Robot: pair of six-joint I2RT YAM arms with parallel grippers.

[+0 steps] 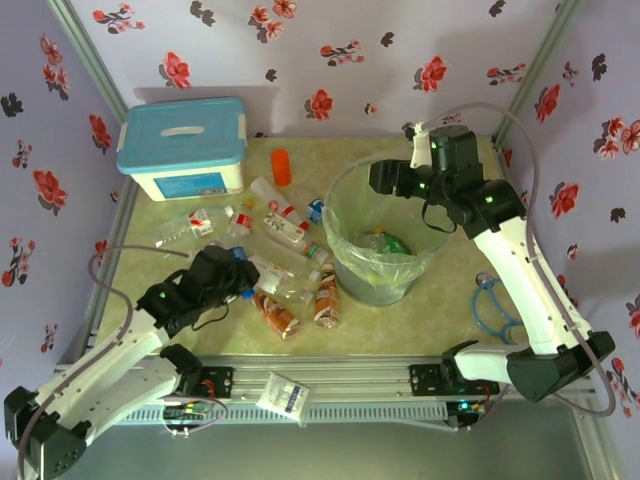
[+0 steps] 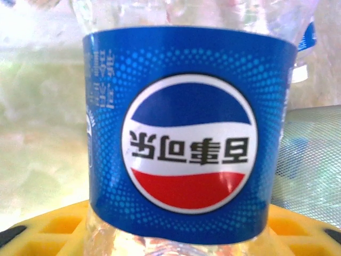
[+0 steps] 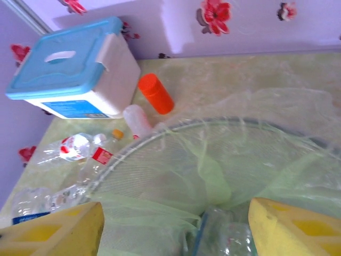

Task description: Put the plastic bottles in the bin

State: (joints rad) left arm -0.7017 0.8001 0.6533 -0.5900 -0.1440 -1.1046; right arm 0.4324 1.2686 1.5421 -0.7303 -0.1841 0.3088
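Several plastic bottles [image 1: 288, 230] lie scattered on the table left of the bin [image 1: 345, 262], a grey round bucket with a pale green liner. My left gripper [image 1: 232, 272] is raised above them. In the left wrist view a clear bottle with a blue Pepsi label [image 2: 186, 138] sits between its yellow fingers [image 2: 48, 229], and the left gripper [image 2: 176, 234] is shut on it. My right gripper [image 1: 388, 180] hangs open over the bin's far rim. Below the right gripper [image 3: 173, 234], a clear bottle [image 3: 229, 234] lies inside the liner [image 3: 213, 160]. More bottles [image 1: 385, 243] rest in the bin.
A white box with a blue lid [image 1: 183, 148] stands at the back left, with a short orange cylinder [image 1: 281, 167] beside it. A coil of blue cable [image 1: 495, 300] lies right of the bin. A small sachet [image 1: 283, 395] rests on the front rail.
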